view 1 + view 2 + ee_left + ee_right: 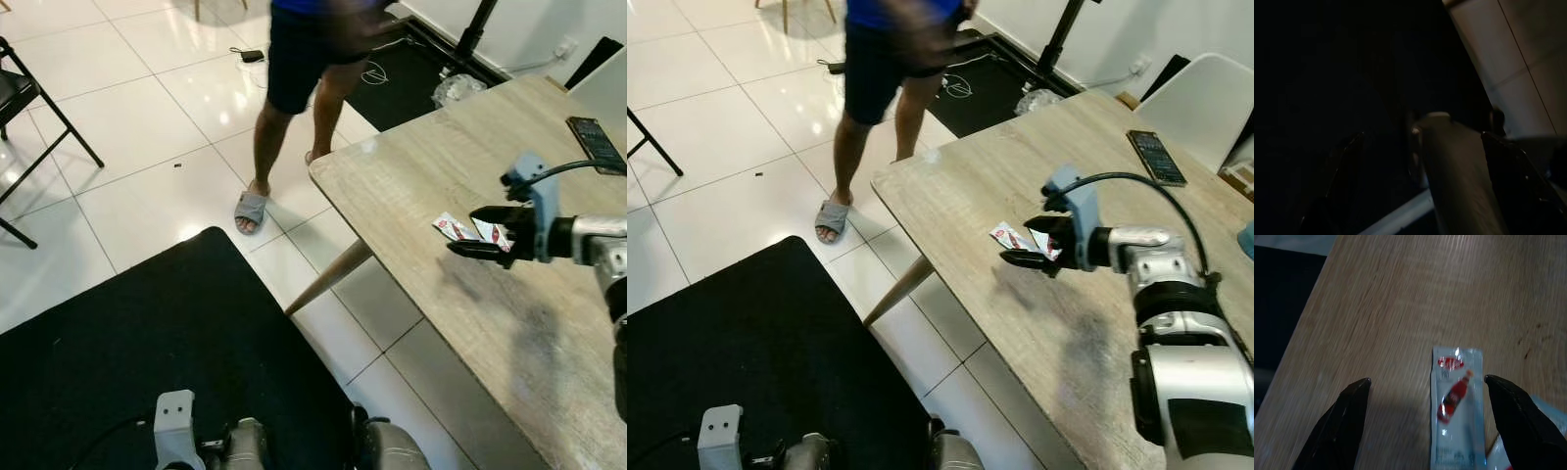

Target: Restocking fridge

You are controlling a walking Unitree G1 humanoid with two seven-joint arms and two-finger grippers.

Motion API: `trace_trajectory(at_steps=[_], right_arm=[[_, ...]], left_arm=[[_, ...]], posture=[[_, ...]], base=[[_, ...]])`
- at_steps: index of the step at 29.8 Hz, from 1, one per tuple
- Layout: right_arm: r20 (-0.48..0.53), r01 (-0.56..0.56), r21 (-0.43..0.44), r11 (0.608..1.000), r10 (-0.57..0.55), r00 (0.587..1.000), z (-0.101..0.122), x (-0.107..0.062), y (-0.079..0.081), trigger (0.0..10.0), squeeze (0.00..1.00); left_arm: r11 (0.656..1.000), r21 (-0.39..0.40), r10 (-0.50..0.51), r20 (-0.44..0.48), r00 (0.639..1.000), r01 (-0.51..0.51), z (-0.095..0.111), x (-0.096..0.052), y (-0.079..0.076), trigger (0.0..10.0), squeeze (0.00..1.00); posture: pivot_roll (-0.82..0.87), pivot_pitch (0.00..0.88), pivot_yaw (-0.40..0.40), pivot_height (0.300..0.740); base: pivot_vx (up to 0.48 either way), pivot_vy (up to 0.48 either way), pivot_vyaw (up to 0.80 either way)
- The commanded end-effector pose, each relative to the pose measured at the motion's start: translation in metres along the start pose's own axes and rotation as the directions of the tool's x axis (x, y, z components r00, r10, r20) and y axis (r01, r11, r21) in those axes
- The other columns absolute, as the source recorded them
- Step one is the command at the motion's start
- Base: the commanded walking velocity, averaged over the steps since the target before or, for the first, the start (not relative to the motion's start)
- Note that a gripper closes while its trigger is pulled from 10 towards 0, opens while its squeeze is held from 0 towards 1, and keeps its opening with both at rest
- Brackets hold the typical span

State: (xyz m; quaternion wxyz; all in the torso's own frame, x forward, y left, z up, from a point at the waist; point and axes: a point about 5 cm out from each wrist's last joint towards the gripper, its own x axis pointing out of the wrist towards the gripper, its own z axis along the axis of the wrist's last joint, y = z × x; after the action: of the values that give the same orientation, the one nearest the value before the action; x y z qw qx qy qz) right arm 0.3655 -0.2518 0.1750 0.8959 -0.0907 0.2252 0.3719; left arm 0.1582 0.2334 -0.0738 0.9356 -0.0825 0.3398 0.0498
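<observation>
The right tool (1425, 426), fingers apart, hovers over the bench (421, 176) with the sauce packet (1455, 406) at its 12 o'clock, long axis running straight ahead between the fingers.

- The left eye and right eye views look from the robot's head, forward and steeply down, onto a wooden table (460, 166), a white tile floor (127, 127) and a black mat (167, 333).
- Both share the table corner, a sauce packet (1007, 236), a phone (1156, 155), a person's legs (854, 147) and the right gripper (1027, 241); the right eye view sits slightly further right and takes in a white chair (1205, 103).
- The right wrist view looks along its two spread fingers (1339, 426), close above the table top, with the sauce packet between them.
- The left wrist view is very dark, aimed low past the mat toward pale floor.
</observation>
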Motion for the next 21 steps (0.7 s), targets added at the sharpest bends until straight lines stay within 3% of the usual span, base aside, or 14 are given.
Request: trace_trajectory(at_steps=[1, 5, 10, 21], right_arm=[[-0.021, 0.001, 0.009, 1.0, -0.001, 1.0, -0.012, 0.005, 0.004, 10.0, 0.0], [-0.024, 0.034, 0.047, 0.998, -0.033, 0.999, -0.019, 0.02, 0.01, 10.0, 0.0], [-0.08, 0.074, 0.117, 0.99, -0.065, 0.995, -0.028, 0.026, 0.012, 10.0, 0.0], [-0.06, 0.151, 0.168, 0.974, -0.143, 0.988, -0.027, 0.014, 0.002, 10.0, 0.0]], left_arm=[[1.0, -0.007, 0.021, 0.04, 0.999, -0.021, 0.01, 0.001, 0.007, 10.0, 0.0], [1.0, 0.005, 0.008, 0.143, 0.99, -0.009, 0.038, 0.009, 0.008, 10.0, 0.0], [0.998, 0.051, -0.04, 0.224, 0.974, 0.029, 0.062, 0.016, 0.002, 10.0, 0.0], [0.993, 0.084, -0.095, 0.223, 0.97, 0.078, 0.061, 0.018, -0.011, 10.0, 0.0]], posture=[[0.04, 0.177, -0.131, 0.74], [0.05, 0.177, -0.125, 0.74], [0.05, 0.173, -0.124, 0.74], [0.05, 0.173, -0.122, 0.74]], base=[[0.0, 0.0, 0.0], [0.0, 0.0, 0.0], [0.0, 0.0, 0.0], [0.0, 0.0, 0.0]])
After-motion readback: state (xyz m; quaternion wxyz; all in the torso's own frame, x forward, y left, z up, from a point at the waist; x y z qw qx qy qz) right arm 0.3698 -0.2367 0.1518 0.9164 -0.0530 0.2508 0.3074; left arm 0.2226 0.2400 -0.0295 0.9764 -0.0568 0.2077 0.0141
